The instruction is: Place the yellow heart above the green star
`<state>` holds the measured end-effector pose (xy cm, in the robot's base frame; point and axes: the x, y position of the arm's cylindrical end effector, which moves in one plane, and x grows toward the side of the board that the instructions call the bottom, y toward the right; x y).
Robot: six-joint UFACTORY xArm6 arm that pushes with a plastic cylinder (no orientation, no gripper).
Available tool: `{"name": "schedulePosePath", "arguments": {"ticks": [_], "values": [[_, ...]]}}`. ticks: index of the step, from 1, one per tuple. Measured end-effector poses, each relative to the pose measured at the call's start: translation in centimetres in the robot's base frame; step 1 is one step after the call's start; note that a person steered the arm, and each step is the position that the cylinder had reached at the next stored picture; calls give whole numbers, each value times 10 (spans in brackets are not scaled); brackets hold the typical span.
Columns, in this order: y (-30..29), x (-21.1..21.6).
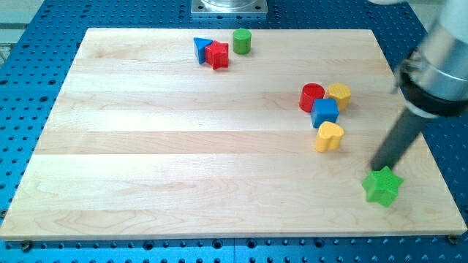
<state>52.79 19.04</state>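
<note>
The yellow heart [329,136] lies on the wooden board at the view's right, just below a blue cube [325,112]. The green star [382,185] sits lower right of it, near the board's bottom right corner. My dark rod comes down from the upper right; my tip [374,169] rests just above the green star's upper left edge, touching or nearly touching it. The tip is to the right of and below the yellow heart.
A red cylinder [311,96] and a yellow hexagonal block [338,95] sit above the blue cube. At the view's top are a blue triangle [201,48], a red star [216,55] and a green cylinder [242,41]. The board's right edge [431,157] is near the star.
</note>
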Motion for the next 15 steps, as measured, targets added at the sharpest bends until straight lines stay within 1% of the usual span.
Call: {"name": "schedulePosePath", "arguments": {"ticks": [1, 2, 4, 5, 7, 8, 9, 10, 11, 12, 13, 14, 15], "values": [[-74, 0], [-98, -28], [-46, -46], [-44, -75], [-5, -33], [-5, -71], [37, -70], [35, -42], [26, -36], [-64, -53], [-116, -90], [-71, -132], [-47, -121]]}}
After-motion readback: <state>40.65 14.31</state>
